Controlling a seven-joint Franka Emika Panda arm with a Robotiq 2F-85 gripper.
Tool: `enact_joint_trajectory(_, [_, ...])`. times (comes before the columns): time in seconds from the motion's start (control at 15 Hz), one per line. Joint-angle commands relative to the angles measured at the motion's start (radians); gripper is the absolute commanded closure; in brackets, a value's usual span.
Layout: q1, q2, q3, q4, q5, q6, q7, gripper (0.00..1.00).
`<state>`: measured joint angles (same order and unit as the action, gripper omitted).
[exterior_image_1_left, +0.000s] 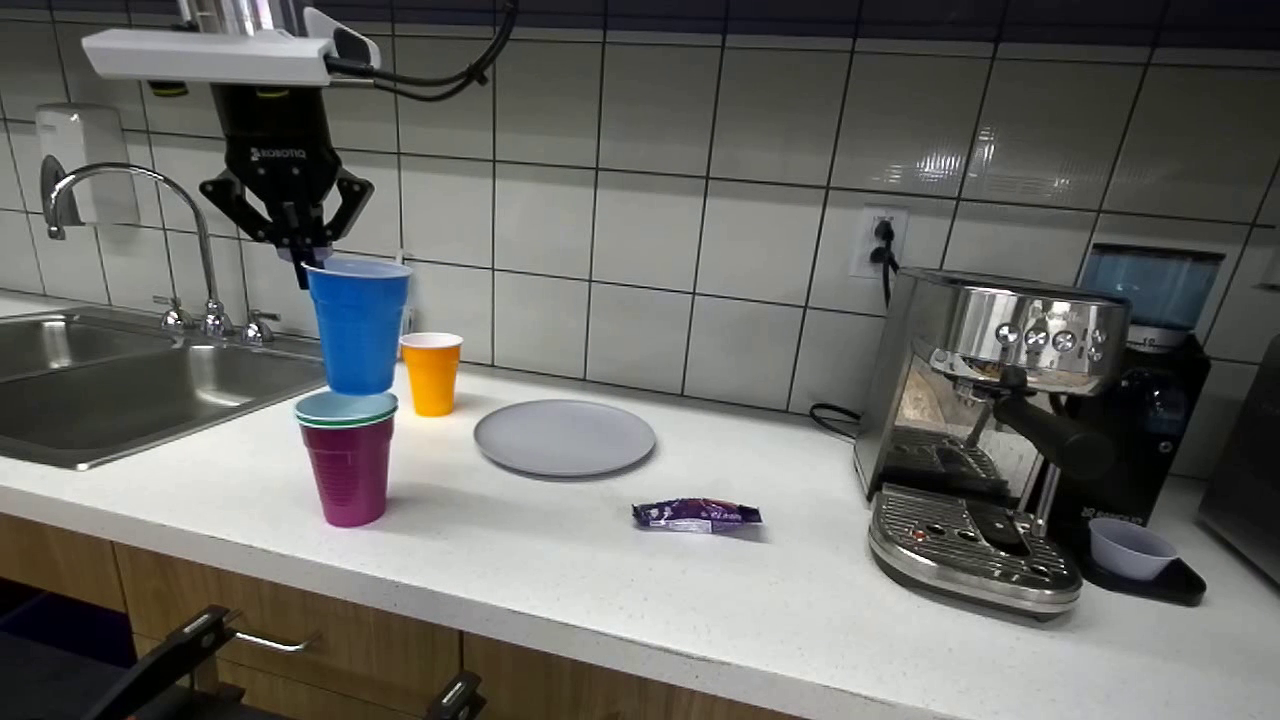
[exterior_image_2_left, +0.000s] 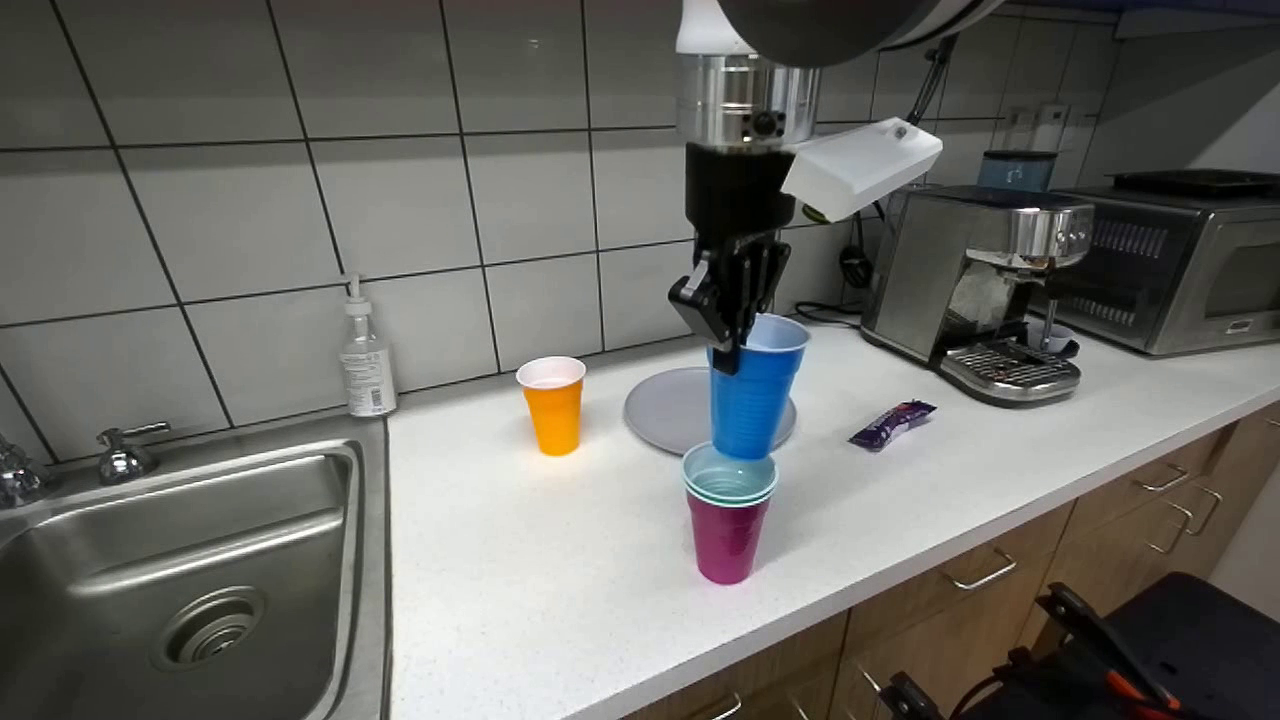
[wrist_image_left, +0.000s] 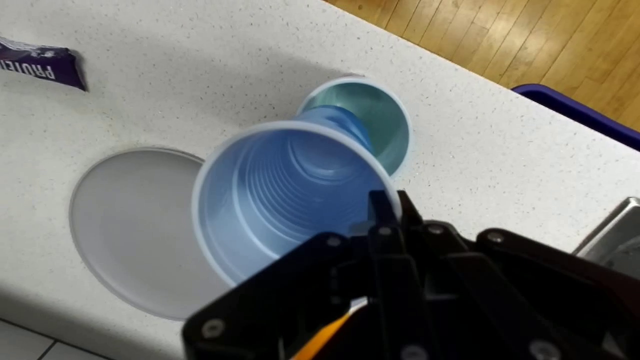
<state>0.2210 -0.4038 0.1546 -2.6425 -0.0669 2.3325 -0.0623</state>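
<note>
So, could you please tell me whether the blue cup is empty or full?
It looks empty: the wrist view shows only bare, ribbed wall and bottom inside the blue cup; the pincer hides a small part.

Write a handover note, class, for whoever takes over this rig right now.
Tool: shut on the rim of the blue cup.
Where: blue cup above the mouth of the teal cup, which sits in the purple cup; orange cup and plate nearby on the counter.
Done: blue cup held clear of the counter; teal cup nested in purple cup.
Left: blue cup not yet nested; likely centre it, lower it, then release.
</note>
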Motion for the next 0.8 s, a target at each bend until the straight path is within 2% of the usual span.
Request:
enact_joint_trajectory(0.0, [0.002, -0.01, 0.024, 0.0, 0.011, -0.017, 0.037, 0.99])
enact_joint_trajectory(0.73, [0.006, 0.022, 0.05, -0.001, 0.013, 0.016, 0.081, 0.99])
